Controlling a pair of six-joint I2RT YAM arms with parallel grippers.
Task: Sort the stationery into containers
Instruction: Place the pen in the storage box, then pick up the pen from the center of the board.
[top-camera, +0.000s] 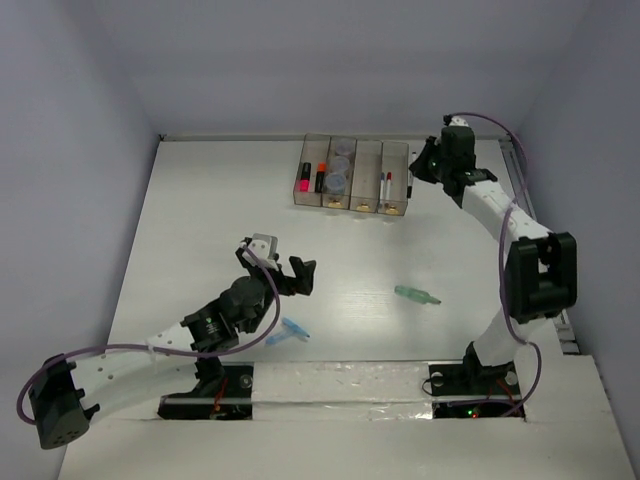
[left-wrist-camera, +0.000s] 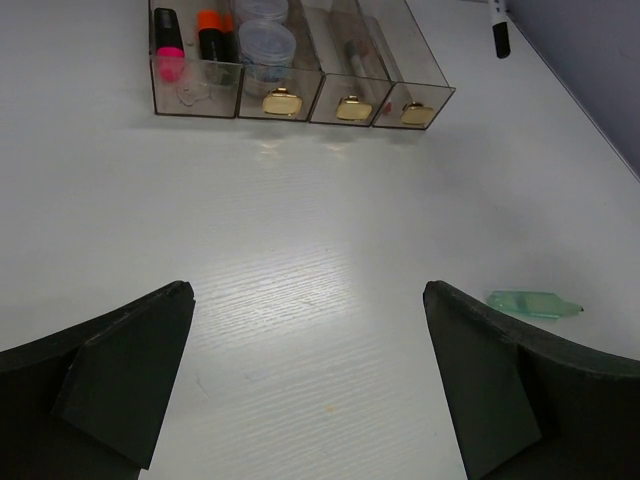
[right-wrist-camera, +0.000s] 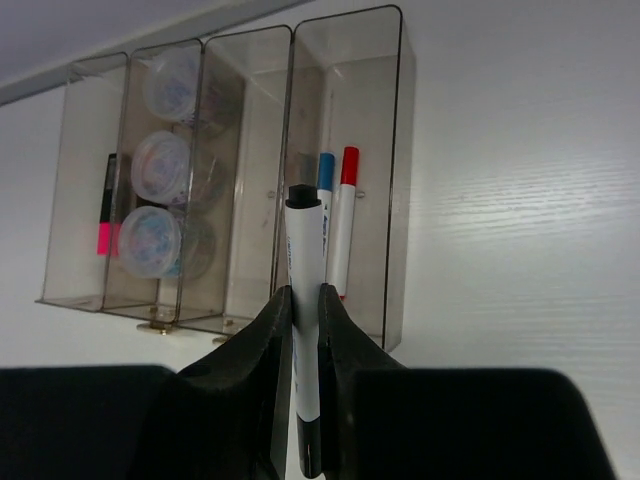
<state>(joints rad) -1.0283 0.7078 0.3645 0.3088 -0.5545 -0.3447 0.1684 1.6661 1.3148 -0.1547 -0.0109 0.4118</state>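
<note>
The containers (top-camera: 352, 175) are a row of clear-brownish bins at the far side of the table, also in the left wrist view (left-wrist-camera: 300, 90) and the right wrist view (right-wrist-camera: 230, 180). Pink and orange markers (top-camera: 310, 181) lie in the left bin and round clear jars (right-wrist-camera: 155, 170) in the second. Red- and blue-capped pens (right-wrist-camera: 338, 215) lie in the right one. My right gripper (right-wrist-camera: 305, 295) is shut on a white black-capped pen (right-wrist-camera: 305, 240), hovering by the right bin (top-camera: 425, 165). My left gripper (top-camera: 280, 265) hangs open and empty over mid-table (left-wrist-camera: 305, 295). A green piece (top-camera: 417, 295) and a light-blue piece (top-camera: 290, 330) lie loose.
The green piece (left-wrist-camera: 527, 303) lies just beyond my left gripper's right finger. Grey walls close in the table on the left, back and right. The arm bases stand at the near edge.
</note>
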